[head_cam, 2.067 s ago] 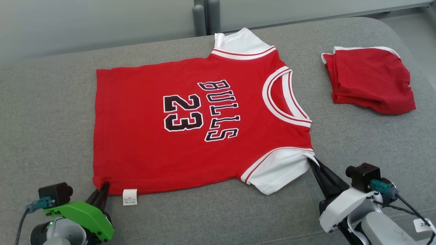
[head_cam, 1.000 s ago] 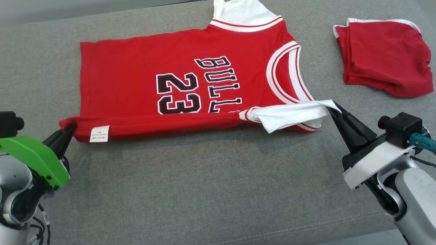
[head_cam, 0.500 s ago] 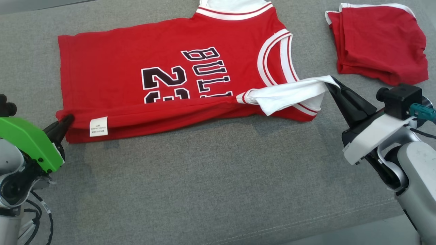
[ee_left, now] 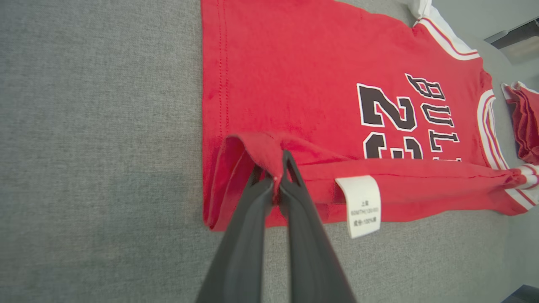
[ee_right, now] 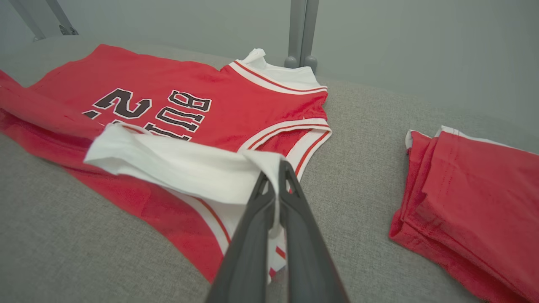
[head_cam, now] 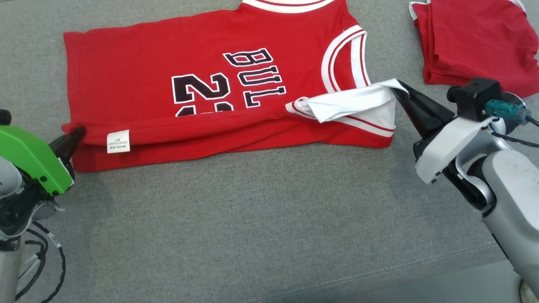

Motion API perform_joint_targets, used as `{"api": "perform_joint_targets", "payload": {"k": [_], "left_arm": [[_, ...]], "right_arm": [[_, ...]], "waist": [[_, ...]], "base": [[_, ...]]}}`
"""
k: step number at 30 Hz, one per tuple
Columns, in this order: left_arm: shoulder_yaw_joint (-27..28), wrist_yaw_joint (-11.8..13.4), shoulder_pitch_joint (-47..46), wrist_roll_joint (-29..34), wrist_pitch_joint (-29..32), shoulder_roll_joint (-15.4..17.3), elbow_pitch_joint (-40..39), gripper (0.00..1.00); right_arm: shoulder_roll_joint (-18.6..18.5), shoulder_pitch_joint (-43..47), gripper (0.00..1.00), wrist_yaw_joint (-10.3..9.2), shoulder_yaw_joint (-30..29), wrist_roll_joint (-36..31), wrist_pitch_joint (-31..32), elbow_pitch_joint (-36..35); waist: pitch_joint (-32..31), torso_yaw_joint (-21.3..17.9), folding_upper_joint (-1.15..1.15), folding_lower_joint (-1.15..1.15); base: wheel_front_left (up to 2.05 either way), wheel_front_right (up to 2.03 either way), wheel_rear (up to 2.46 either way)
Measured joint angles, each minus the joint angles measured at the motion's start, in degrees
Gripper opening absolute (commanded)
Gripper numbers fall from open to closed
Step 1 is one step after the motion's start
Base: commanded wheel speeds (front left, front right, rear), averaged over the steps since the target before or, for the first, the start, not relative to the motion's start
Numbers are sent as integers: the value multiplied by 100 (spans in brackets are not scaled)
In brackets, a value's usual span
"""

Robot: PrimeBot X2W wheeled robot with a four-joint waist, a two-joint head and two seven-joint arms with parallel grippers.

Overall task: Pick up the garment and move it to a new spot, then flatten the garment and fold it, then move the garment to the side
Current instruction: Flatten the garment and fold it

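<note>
A red jersey [head_cam: 168, 63] with black "BULLS 23" print lies on the grey cushion [head_cam: 252, 219], its near edge lifted and rolled over towards the far side. My left gripper [head_cam: 80, 134] is shut on the jersey's hem corner [ee_left: 269, 160], beside a white care label [head_cam: 118, 141]. At the right, my right gripper [head_cam: 398, 86] is shut on the white sleeve [head_cam: 353, 103], holding it up above the neckline. The right wrist view shows the white sleeve [ee_right: 185, 166] pinched between the fingers [ee_right: 290, 185].
A folded red garment [head_cam: 476, 42] with white trim lies at the far right of the cushion, close behind my right wrist. Grey posts [ee_right: 300, 33] stand behind the cushion. Bare grey cushion stretches across the near half.
Both grippers have lifted the jersey's near edge and carried it over the print towards the far side, covering part of the "23". The head camera has tilted, shifting the whole picture.
</note>
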Motion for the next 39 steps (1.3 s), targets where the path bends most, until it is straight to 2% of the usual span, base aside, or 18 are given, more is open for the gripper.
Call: {"api": "perform_joint_targets", "payload": {"k": [8, 25, 27, 28, 29, 30, 31, 36, 37, 39], "left_arm": [[9, 48, -296, 35, 59, -37, 145, 0], [-55, 99, -703, 344, -29, -194, 617, 0], [-42, 142, -778, 355, -65, -229, 655, 0], [8, 142, -792, 349, -109, -285, 682, 1], [44, 142, -801, 335, -141, -336, 727, 13], [52, 143, -810, 332, -152, -361, 762, 25], [53, 143, -814, 332, -153, -369, 778, 32], [76, 147, -836, 347, -204, -376, 892, 91], [82, 147, -836, 347, -214, -380, 920, 100], [102, 148, -839, 370, -263, -381, 942, 100]], "right_arm": [[103, -569, 0, 1, 141, -11, 62, 170], [211, -1024, 0, 1, 460, -12, 19, 738], [223, -1074, 18, 1, 479, -32, 1, 786], [226, -1098, 38, 2, 495, -37, -14, 816], [236, -1119, 51, 2, 499, -38, -51, 840], [247, -1141, 87, 2, 499, -38, -80, 860], [261, -1154, 100, 2, 501, -41, -100, 882], [320, -1199, 100, 2, 512, -97, -321, 987], [320, -1232, 100, 2, 511, -99, -353, 1015], [321, -1290, 100, 2, 482, -145, -459, 1048]], "waist": [[243, -35, 0, 0], [509, -89, 0, 0], [527, -87, 0, 0], [535, -86, 0, 0], [542, -85, 0, 0], [550, -83, 0, 0], [558, -82, 0, 0], [591, -80, 0, 0], [597, -81, 0, 0], [610, -83, 0, 0]], "base": [[0, 0, 0], [0, 0, 0], [0, 0, 0], [0, 0, 0], [0, 0, 0], [0, 0, 0], [0, 0, 0], [0, 0, 0], [0, 0, 0], [0, 0, 0]]}}
